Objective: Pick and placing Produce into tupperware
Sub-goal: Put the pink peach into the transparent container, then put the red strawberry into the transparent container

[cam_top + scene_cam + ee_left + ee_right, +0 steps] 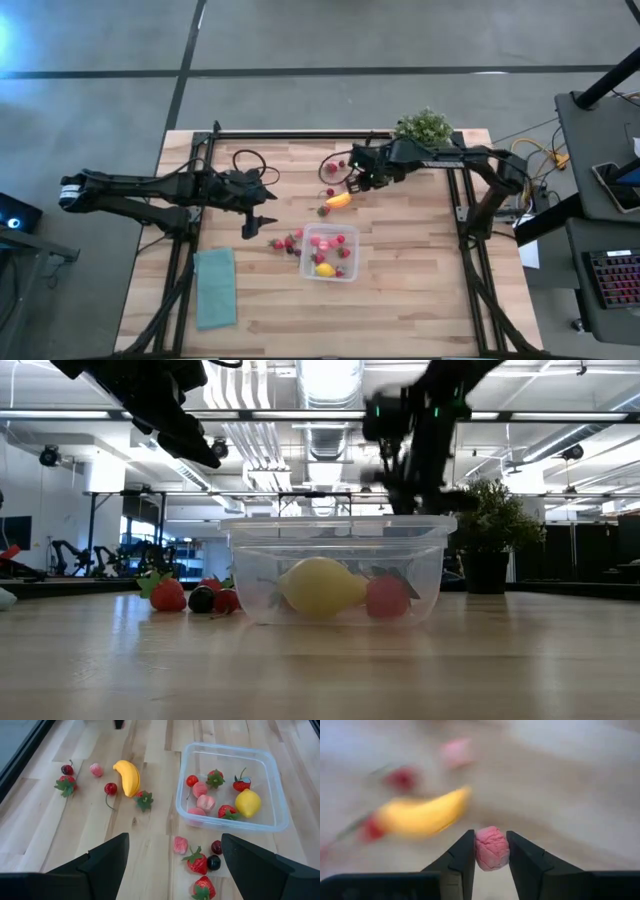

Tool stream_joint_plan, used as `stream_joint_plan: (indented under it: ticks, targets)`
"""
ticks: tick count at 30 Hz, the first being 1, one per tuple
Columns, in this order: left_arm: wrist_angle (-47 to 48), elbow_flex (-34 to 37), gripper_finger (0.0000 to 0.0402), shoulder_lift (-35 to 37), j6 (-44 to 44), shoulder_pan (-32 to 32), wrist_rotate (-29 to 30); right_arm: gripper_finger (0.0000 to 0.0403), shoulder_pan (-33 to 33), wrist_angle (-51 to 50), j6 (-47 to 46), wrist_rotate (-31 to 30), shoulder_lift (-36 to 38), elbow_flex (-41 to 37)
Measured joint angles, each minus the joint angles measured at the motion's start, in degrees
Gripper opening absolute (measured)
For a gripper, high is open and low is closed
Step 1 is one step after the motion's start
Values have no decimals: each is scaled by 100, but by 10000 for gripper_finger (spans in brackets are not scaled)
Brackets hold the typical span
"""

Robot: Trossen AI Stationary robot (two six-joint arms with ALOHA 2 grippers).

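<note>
The tupperware [329, 253] sits near the middle of the wooden surface [420, 300] in the high view, clear and roughly square, holding a yellow lemon [324, 269] at one corner and several red and pink berries. More berries lie just beside its left wall, and a banana [339, 200] lies farther up the surface with a few berries around it. A teal cloth [215, 287] lies flat to the left, and a potted plant [424, 127] stands at the far edge. The left gripper [262, 222] hangs above the surface left of the container; the right gripper [352, 183] is just beside the banana.

In the low view, the lemon [321, 587] and a pink berry [386, 597] show through the container's clear wall [430, 570], with strawberries and a dark berry on the surface to its left.

In the left wrist view, the left jaws stand wide with nothing between them. The container [278, 795] holds the lemon [248, 803], strawberries, a cherry and pink pieces. The banana [128, 777] lies apart from it among scattered berries.

In the right wrist view, the right jaws are pinched narrow on a pink raspberry [491, 848], with the banana [422, 813] blurred beyond it.
</note>
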State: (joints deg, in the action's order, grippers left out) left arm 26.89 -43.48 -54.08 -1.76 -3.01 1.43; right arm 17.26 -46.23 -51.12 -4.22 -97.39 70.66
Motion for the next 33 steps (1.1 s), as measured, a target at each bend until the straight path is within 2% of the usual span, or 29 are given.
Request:
stream_joint_plan:
  ticks: [5, 10, 16, 21, 24, 28, 33]
  targets:
    - [0, 0, 301, 0, 0, 0, -2, 96, -1077, 42, 257, 657, 217, 463]
    - [2, 0, 301, 7, 13, 0, -4, 96, -2096, 48, -107, 513, 6, 816]
    - [-6, 0, 301, 11, 59, 0, -9, 116, -2691, 74, -607, 413, -489, 1043]
    - [-9, 9, 301, 11, 55, 0, -22, 164, -2751, -24, -717, 397, -920, 1292]
    - [48, 27, 301, 11, 54, 0, -22, 197, -2704, -30, -692, 160, -959, 1441]
    - [403, 180, 301, 13, 57, 0, -71, 230, -2552, -192, -464, -284, -810, 1601]
    - [557, 570, 301, 11, 48, 18, -602, 253, -2141, -517, 194, -671, -449, 1719]
